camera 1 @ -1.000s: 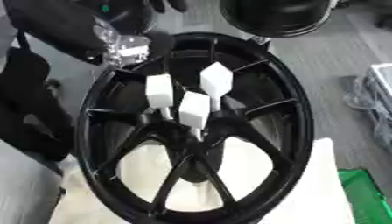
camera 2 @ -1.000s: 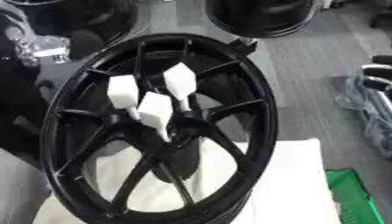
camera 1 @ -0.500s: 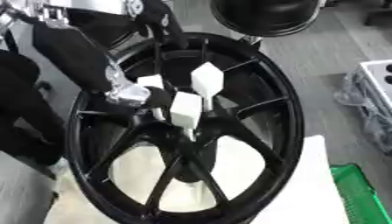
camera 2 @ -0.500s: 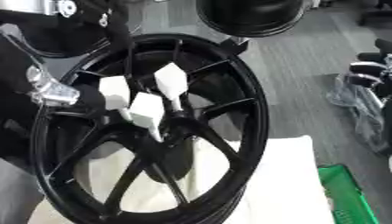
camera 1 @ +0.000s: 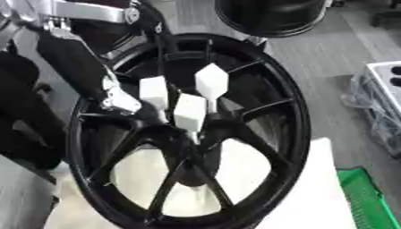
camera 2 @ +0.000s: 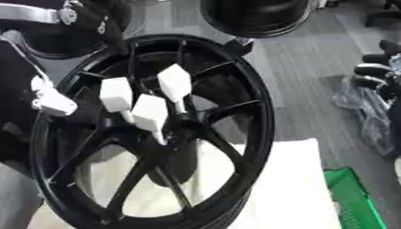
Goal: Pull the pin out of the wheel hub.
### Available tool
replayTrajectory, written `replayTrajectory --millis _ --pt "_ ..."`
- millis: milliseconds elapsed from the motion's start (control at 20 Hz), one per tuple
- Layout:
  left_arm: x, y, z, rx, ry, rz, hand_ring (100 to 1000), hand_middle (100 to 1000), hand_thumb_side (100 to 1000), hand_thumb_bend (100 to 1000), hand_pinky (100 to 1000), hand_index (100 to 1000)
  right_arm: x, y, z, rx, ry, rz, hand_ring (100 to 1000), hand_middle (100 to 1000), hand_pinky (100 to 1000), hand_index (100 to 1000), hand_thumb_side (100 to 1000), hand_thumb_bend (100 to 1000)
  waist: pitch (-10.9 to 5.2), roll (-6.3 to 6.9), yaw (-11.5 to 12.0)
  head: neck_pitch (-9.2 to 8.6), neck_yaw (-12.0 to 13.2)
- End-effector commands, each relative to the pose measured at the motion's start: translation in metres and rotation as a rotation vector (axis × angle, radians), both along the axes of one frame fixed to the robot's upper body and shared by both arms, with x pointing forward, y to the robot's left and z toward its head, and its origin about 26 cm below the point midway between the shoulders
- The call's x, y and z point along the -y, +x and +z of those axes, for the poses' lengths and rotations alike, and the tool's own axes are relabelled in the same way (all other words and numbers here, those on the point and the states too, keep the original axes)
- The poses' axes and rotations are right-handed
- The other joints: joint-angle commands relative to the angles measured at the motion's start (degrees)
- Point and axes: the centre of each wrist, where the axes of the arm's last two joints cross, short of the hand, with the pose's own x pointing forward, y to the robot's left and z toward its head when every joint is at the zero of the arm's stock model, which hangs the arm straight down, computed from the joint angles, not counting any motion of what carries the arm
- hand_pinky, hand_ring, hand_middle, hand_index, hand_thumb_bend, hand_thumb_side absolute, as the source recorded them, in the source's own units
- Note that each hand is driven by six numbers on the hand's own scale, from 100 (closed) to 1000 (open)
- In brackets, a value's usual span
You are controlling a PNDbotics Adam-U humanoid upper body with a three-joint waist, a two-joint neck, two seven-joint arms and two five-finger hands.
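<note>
Black alloy fills most of my view: the wheel hub point(camera 1: 258, 112) lies flat on a white sheet point(camera 1: 313, 197), with three white-headed pins point(camera 1: 190, 112) standing up close together near its centre, each on a thin stem. One head point(camera 1: 153, 91) sits toward the left, one point(camera 1: 211, 81) toward the far rim, and the nearest is the one I take as my target, though any of the three could serve.

My left hand point(camera 1: 117, 99) comes in over the left rim of the wheel, its silver tip just beside the left pin's head. I cannot tell how its fingers are set, since only the tip and forearm show clearly. My right hand shows only at the right edge of my right eye's view.

To do this well, I judge I should close on one head alone, from the side, then draw straight up along the stem so it does not bind in its hole. The crowding is the trouble: the heads stand nearly touching, so a wide approach could knock a neighbour.

Beyond the far rim stands another dark tyre point(camera 1: 274, 15). A green crate point(camera 1: 364, 197) sits past the sheet's right edge, well apart from the work.
</note>
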Motion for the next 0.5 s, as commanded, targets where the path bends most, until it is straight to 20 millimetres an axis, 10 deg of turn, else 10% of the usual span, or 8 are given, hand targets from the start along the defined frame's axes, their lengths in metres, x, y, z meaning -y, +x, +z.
replayTrajectory --millis 50,500 --pt "-0.008 -0.001 0.008 0.039 0.011 0.040 846 809 600 615 885 856 0.002 -0.003 0.010 0.027 -0.034 0.001 709 687 717 855 708 100 -1.11 -0.23 0.0 0.27 -0.1" --pt "-0.012 0.012 0.000 0.037 0.013 0.103 834 796 621 611 873 842 0.002 -0.002 0.009 0.026 -0.034 0.002 709 688 717 855 709 100 -1.00 -0.30 -0.1 0.23 0.1"
